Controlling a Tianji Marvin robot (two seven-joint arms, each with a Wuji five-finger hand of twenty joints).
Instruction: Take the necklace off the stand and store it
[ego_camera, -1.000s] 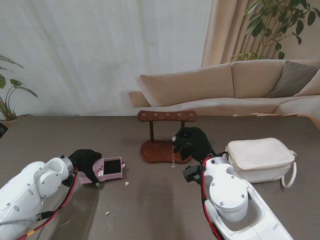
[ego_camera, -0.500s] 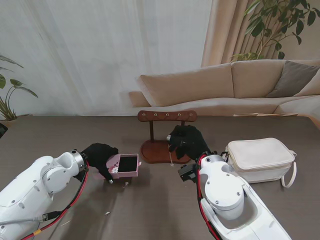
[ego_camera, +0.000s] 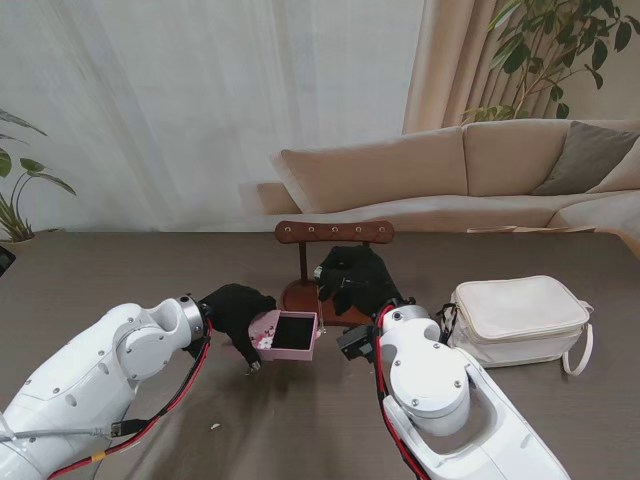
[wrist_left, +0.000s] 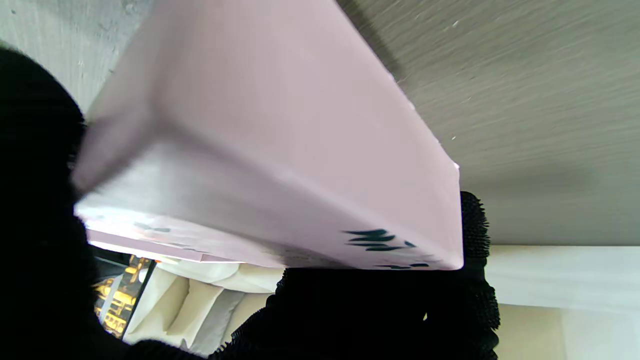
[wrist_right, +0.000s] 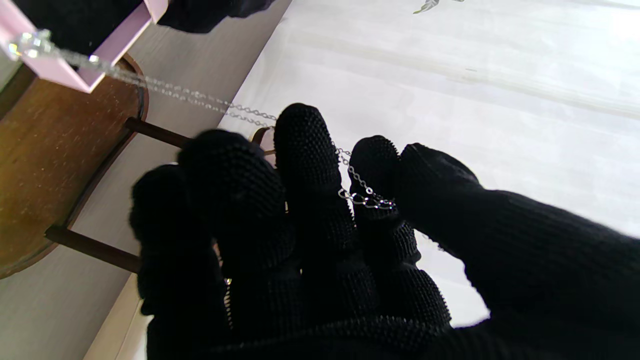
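Note:
The wooden necklace stand (ego_camera: 335, 232) rises at the table's middle, and its bar looks bare. My right hand (ego_camera: 352, 282) hovers over the stand's base (wrist_right: 50, 165), shut on the thin silver necklace (wrist_right: 367, 199). The chain is pinched between thumb and fingers (wrist_right: 305, 150) and runs out to a clear pendant (wrist_right: 27, 44) at the edge of the pink box (wrist_right: 122, 47). My left hand (ego_camera: 235, 308) is shut on that open pink jewellery box (ego_camera: 290, 333), holding it off the table just left of the right hand. Up close, the box's underside (wrist_left: 280, 150) fills the left wrist view.
A white handbag (ego_camera: 520, 310) lies on the table to the right of my right arm. Small white scraps (ego_camera: 214, 427) lie on the dark table (ego_camera: 100, 270) near my left arm. A beige sofa (ego_camera: 470, 170) and curtains stand beyond the far edge.
My left hand has carried the pink box rightward and up to the stand's base. My right hand has shifted left with the necklace, bringing the pendant to the box's edge.

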